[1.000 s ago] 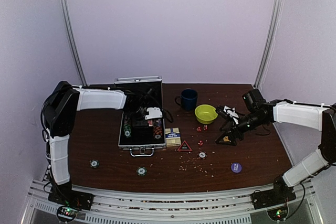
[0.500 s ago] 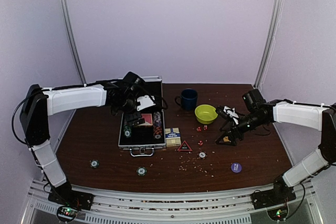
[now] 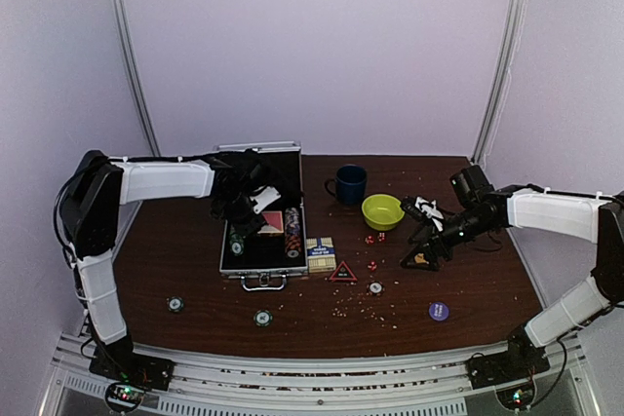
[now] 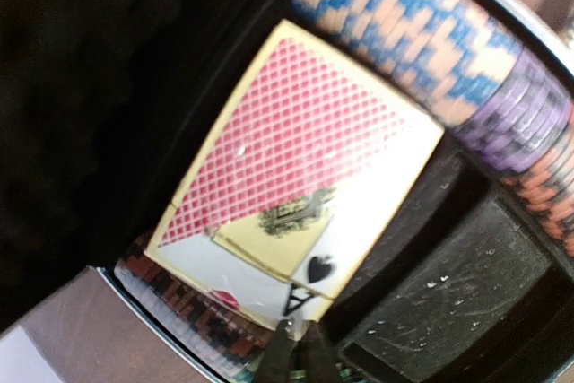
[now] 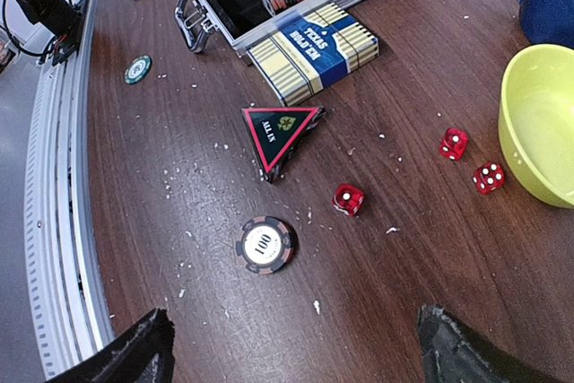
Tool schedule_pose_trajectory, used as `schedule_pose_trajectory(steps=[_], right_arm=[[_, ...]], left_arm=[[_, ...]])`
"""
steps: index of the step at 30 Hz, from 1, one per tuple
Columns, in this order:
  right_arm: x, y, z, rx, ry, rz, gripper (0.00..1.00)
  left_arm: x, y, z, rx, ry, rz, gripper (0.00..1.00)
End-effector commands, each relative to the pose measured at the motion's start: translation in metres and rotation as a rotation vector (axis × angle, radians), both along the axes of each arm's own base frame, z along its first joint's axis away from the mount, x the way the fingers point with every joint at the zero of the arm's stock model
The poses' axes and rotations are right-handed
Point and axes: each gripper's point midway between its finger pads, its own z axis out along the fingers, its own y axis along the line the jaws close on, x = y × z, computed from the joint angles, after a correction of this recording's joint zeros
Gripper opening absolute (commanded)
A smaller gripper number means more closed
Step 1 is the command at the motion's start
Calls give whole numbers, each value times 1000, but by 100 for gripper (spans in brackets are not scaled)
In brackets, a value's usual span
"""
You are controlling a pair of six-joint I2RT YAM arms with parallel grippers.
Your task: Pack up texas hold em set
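left fingers (image 4: 285, 358) hung together, nothing between them, just over the red card box (image 4: 296, 159), which lay flat in the open case (image 3: 244, 268) beside the chip rows (image 4: 421, 42). right fingers (image 5: 134, 356) stood wide apart to the right of the loose dice (image 5: 349, 199) and red triangle (image 5: 278, 132) on the desk (image 5: 404, 266). lifting straight up would have kept me clear of the chips. the blue card box (image 5: 314, 51), just right of the case, seemed next. a second earlier my left fingers sat lower in the case; they had since risen and drawn back.
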Motion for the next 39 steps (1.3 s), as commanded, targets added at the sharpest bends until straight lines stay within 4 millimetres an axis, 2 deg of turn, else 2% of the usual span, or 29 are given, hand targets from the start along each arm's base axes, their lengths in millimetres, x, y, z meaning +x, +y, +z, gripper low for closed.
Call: schedule_pose_trajectory(steps=[1, 9, 19, 31, 39], right_arm=[[2, -4, -1, -13, -12, -16, 95], [4, -5, -3, -24, -20, -22, 95], [4, -6, -3, -32, -26, -22, 94], [5, -7, -5, -38, -26, -24, 95], [4, -7, -5, -38, -26, -23, 95]], left_arm=[[0, -8, 3, -128, 84, 61, 0], [17, 13, 13, -71, 34, 133, 0], [26, 24, -3, 43, 52, 144, 0], [30, 13, -21, 30, 89, 129, 0], [41, -1, -14, -20, 73, 117, 0]])
